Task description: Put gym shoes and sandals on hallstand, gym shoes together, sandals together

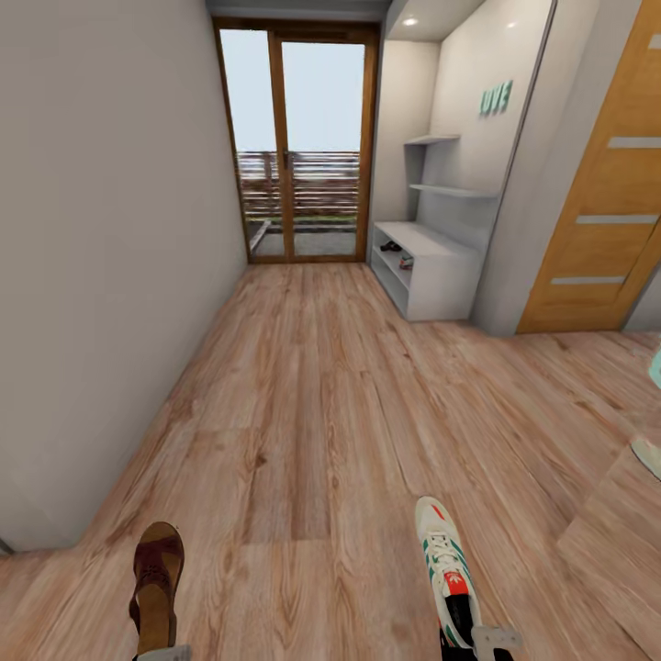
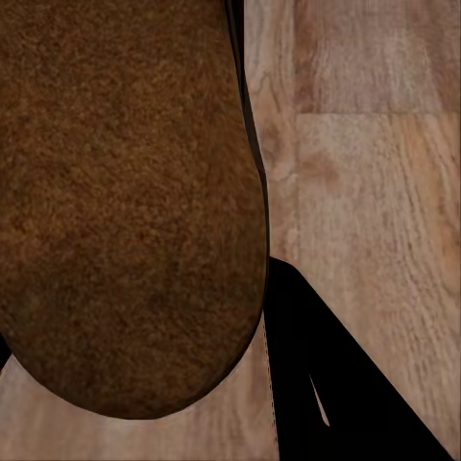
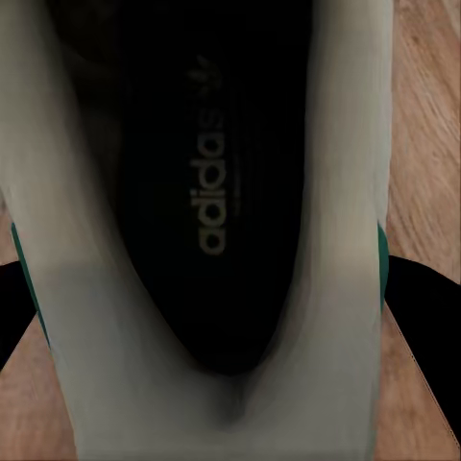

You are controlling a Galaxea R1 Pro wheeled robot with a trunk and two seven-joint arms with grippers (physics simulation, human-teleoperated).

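A dark brown sandal (image 1: 156, 574) with a tan sole hangs over the corridor floor (image 1: 303, 404) at the lower left, toe pointing away, with my left gripper (image 1: 165, 654) shut on its heel end. The left wrist view has its brown insole (image 2: 125, 202) right up close. At the lower right, a white gym shoe (image 1: 445, 560) with green stripes and a red-orange tongue is held by my right gripper (image 1: 494, 640), shut on its heel. Its dark inside (image 3: 216, 192) fills the right wrist view. The hallstand is in view.
A grey rack (image 1: 431, 271) under teal LOVE letters (image 1: 495, 98) stands at the far right, with small shoes on its lower shelf. A glass door (image 1: 298, 147) ends the corridor. The left side is bare wall (image 1: 101, 229), and a wooden door (image 1: 615, 184) is on the right. A pale object (image 1: 648, 454) lies at the right edge.
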